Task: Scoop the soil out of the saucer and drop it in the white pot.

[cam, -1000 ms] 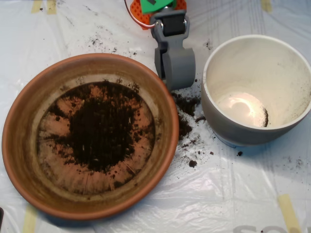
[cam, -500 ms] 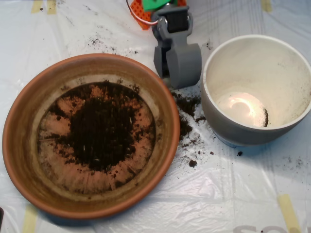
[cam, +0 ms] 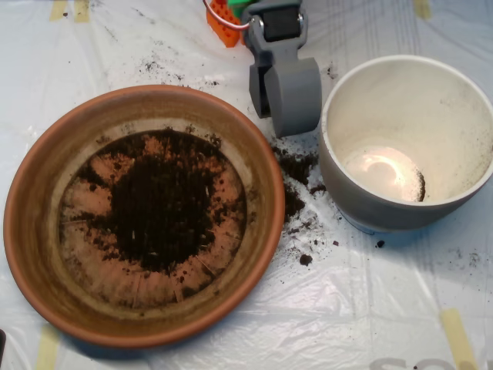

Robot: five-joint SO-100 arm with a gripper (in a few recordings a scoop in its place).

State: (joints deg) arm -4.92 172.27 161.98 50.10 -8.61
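Note:
The terracotta saucer (cam: 31, 231) fills the left half of the overhead view. A dark patch of soil (cam: 158, 204) lies in the middle of its ridged bottom. At the right stands the white pot (cam: 362, 208), with just a small dark speck of soil (cam: 420, 193) on its pale bottom. My grey scoop (cam: 285, 96) hangs between them near the top, beside the pot's left rim and just past the saucer's upper right rim. Its two shells are part open, and what is inside them is hidden.
Spilled soil (cam: 296, 173) lies on the white plastic sheet between saucer and pot, with finer crumbs (cam: 158, 69) above the saucer. The arm's orange and green parts (cam: 227, 15) sit at the top edge. Yellow tape strips (cam: 458, 331) mark the sheet.
The scoop has drifted up and a little to the right, away from the saucer's rim and toward the pot's upper left side. Saucer, pot and soil have not moved.

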